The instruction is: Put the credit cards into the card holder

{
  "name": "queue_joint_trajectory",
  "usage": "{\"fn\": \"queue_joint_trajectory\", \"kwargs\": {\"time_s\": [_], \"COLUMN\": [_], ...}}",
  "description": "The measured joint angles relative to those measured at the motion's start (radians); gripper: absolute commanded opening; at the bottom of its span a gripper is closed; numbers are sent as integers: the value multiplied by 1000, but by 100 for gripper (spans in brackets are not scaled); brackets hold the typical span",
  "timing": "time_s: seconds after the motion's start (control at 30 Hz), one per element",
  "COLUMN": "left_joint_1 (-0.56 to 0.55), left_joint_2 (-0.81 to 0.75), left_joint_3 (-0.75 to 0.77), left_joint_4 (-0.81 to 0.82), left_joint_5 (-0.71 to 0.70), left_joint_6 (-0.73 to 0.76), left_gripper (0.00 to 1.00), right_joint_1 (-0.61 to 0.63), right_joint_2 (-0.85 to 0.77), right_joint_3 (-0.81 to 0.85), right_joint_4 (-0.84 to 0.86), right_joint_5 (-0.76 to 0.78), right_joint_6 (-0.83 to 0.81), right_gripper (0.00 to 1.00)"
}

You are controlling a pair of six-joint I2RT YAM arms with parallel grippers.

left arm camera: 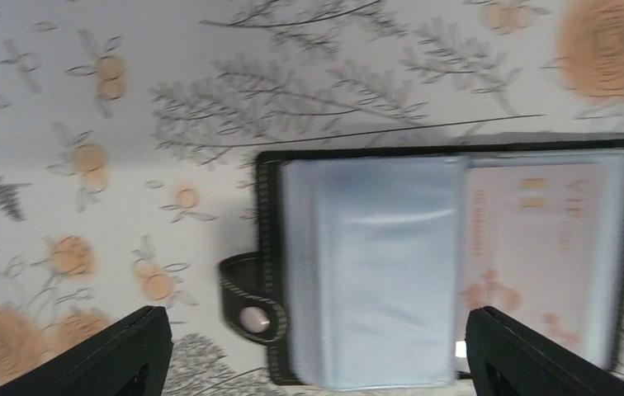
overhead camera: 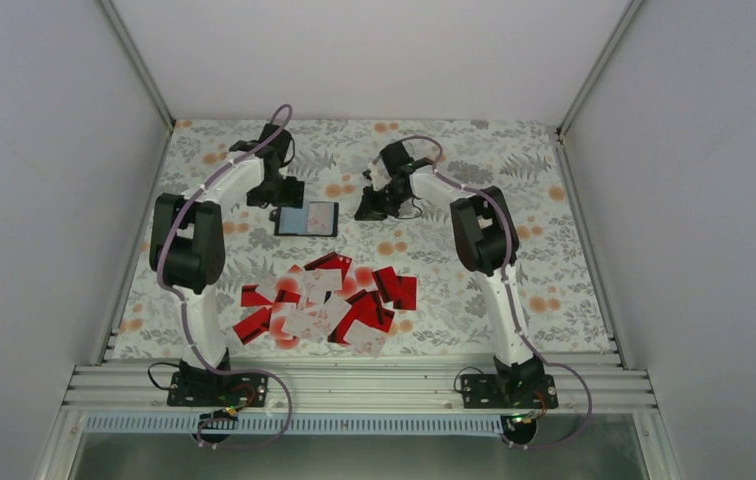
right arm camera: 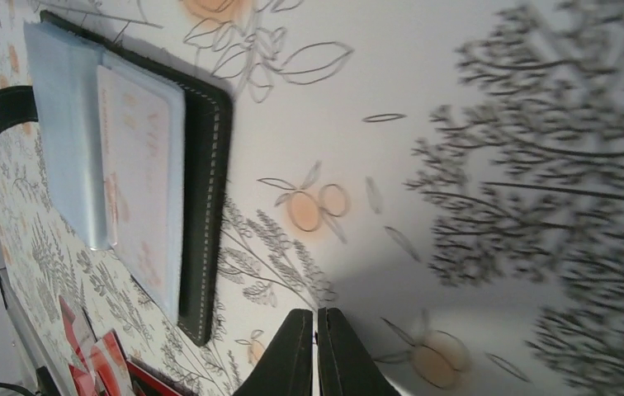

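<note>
The card holder (overhead camera: 306, 218) lies open on the floral cloth, black with pale blue sleeves. A pale pink card (left arm camera: 531, 239) sits in its right pocket. In the left wrist view the card holder (left arm camera: 375, 264) lies between and below my open, empty left gripper (left arm camera: 315, 318), whose fingers (left arm camera: 127, 346) straddle only its left part. From above, the left gripper (overhead camera: 284, 195) hovers at its far left edge. My right gripper (overhead camera: 369, 208) is shut and empty, right of the holder (right arm camera: 127, 165), fingertips together (right arm camera: 318, 318). The credit cards (overhead camera: 329, 300), red and white, lie in a loose pile nearer the arms.
The cloth (overhead camera: 514, 160) covers the table between white walls. A snap strap (left arm camera: 247, 301) sticks out of the holder's left edge. Some red cards (right arm camera: 94, 363) show at the bottom left of the right wrist view. A metal rail (overhead camera: 354, 385) runs along the near edge.
</note>
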Motion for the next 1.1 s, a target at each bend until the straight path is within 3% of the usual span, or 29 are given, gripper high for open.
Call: {"fn": "queue_joint_trajectory", "kwargs": {"time_s": [0.2,0.6,1.1], "left_joint_1": [1,0,0], "left_joint_2": [0,0,0], "left_joint_3": [-50,-116,-117], "left_joint_4": [-5,34,106], "left_joint_5": [-108,-186,-196], "left_joint_6": [1,1,41], "left_gripper": [77,60,20], "right_joint_1": [-36,-52,-63], "right_joint_2": [-16,-42,-83], "right_joint_3": [-26,-72,-142], "right_joint_4": [-2,8,29], "right_joint_5": [1,1,6], "right_joint_6": [0,0,-8], "right_gripper": [4,4,4]}}
